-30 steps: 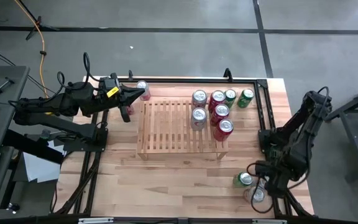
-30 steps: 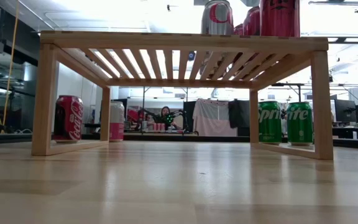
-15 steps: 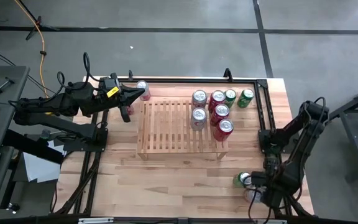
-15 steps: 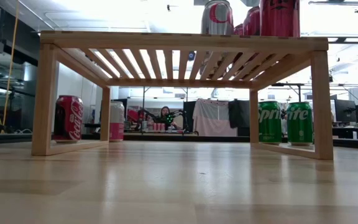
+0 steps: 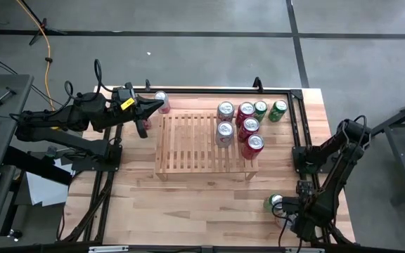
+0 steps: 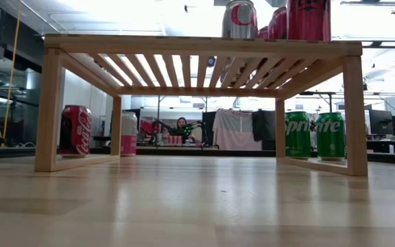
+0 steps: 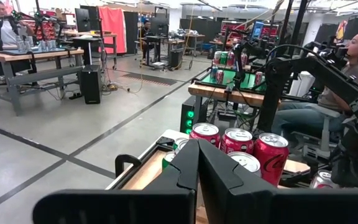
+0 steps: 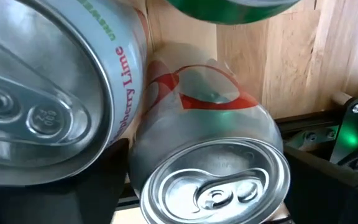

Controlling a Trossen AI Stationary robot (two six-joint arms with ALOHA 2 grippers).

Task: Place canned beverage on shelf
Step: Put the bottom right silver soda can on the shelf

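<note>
The right claw [image 5: 292, 219] is spread around a silver can [image 8: 213, 168] at the surface's near right; the left claw [image 5: 162, 105], shut and empty, is held beyond the shelf [image 5: 201, 144].

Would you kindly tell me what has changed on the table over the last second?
The right claw dropped toward the near edge, onto the silver can beside the green can, its fingers starting to narrow. The left claw, shelf and shelf cans stayed put.

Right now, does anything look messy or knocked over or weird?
Nothing is spilled or tipped. The cans on the shelf stand upright, bunched at its right end. The right gripper sits low over a silver can near the table's front right corner, beside a green can. The left gripper is shut, near the shelf's back left corner.
</note>
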